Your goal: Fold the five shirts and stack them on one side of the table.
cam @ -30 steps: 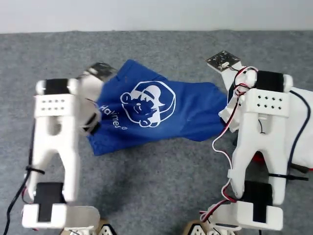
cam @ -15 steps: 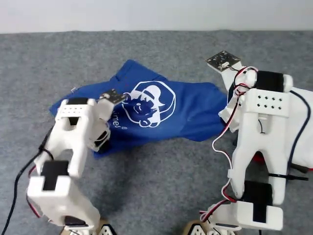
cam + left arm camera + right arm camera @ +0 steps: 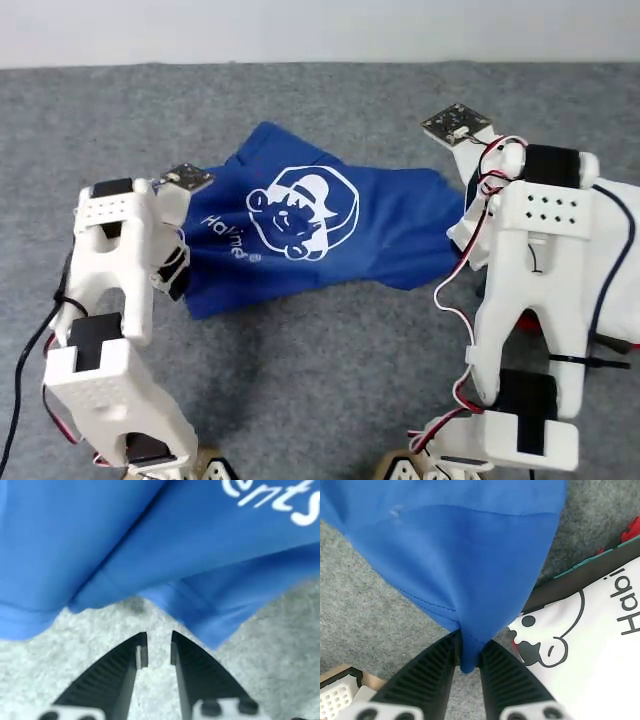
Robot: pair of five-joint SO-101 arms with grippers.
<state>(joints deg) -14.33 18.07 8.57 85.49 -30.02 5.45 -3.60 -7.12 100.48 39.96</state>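
High view: the blue shirt (image 3: 310, 235) lies partly folded, print up, on the grey bench (image 3: 330, 400) between the two arms. It is soft, light and limp, so it will likely sag and slide on itself. A hem or corner looks like the surest place to take hold. The left arm (image 3: 110, 250) bends low over the shirt's left edge, and the right arm (image 3: 535, 260) stands over its other end.

Left wrist view: the left claw (image 3: 159, 652) hangs just above bare bench, narrowly parted and empty, with the shirt's edge just ahead.

Right wrist view: the right claw (image 3: 468, 655) is pinched onto a bunched fold of blue cloth, close beside a white shirt (image 3: 590, 645).
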